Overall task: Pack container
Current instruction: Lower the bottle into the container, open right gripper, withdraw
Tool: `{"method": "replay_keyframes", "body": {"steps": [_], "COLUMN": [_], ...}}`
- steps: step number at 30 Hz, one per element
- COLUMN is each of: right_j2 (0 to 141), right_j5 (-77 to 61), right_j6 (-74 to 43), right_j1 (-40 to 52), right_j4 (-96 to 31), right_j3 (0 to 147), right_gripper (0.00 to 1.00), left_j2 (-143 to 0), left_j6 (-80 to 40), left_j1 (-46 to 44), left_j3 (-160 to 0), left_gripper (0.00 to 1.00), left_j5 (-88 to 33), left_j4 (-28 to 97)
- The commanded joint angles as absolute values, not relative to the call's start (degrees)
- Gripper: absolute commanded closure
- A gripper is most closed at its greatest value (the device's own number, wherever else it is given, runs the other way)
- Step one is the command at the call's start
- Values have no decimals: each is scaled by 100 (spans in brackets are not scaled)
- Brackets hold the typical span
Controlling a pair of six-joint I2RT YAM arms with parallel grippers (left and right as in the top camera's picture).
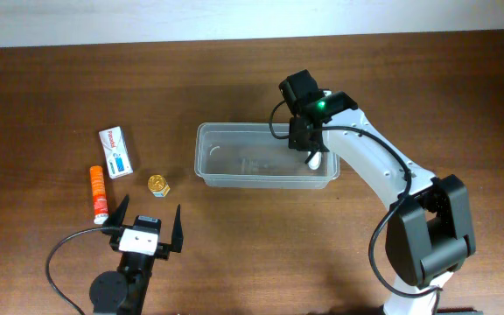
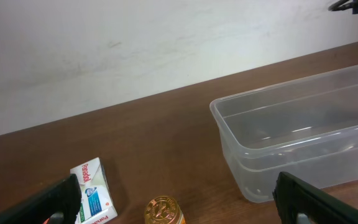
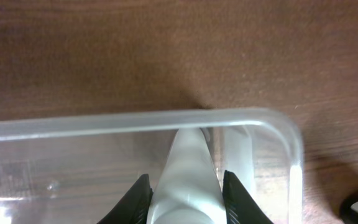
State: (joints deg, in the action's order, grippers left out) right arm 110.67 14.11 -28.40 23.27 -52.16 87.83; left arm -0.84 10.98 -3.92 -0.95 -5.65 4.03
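The clear plastic container [image 1: 234, 166] sits mid-table; it also shows in the left wrist view [image 2: 272, 134] and the right wrist view [image 3: 104, 123]. My right gripper [image 1: 311, 147] is over the container's right end, shut on a white tube [image 3: 188, 171] that points into the tub's right corner. My left gripper [image 1: 145, 229] is open and empty near the front edge. In front of it lie a gold-capped jar [image 1: 158, 185] [image 2: 163, 210], a white medicine box [image 1: 116, 151] [image 2: 93, 193] and an orange tube [image 1: 99, 193].
Brown wooden table with a pale wall at its far edge [image 2: 166, 43]. The left arm's base and cable [image 1: 68, 254] sit at the front left. The right arm [image 1: 383, 175] stretches from the front right to the container.
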Motion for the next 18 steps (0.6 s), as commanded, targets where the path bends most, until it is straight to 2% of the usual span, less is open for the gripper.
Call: {"method": "replay_keyframes", "body": {"steps": [1, 2, 3, 18], "right_j2": [11041, 11043, 11043, 11043], "right_j5": [1745, 1745, 1745, 1476], "right_j6": [-2681, -2637, -2635, -2635], "right_j1": [2349, 2349, 2349, 2043], "right_j4": [-5127, -5094, -5081, -4930], "right_j3": [8753, 8753, 8753, 8490], "right_gripper": [82, 75, 75, 71], "left_j2": [-34, -34, -34, -34], "left_j6": [1188, 1188, 1188, 1188], "left_j1": [-357, -357, -357, -357], "left_j3": [-51, -51, -51, -51], "left_gripper": [1, 1, 1, 1], "left_j5": [-624, -624, -624, -624], "left_j4": [390, 390, 390, 390]}}
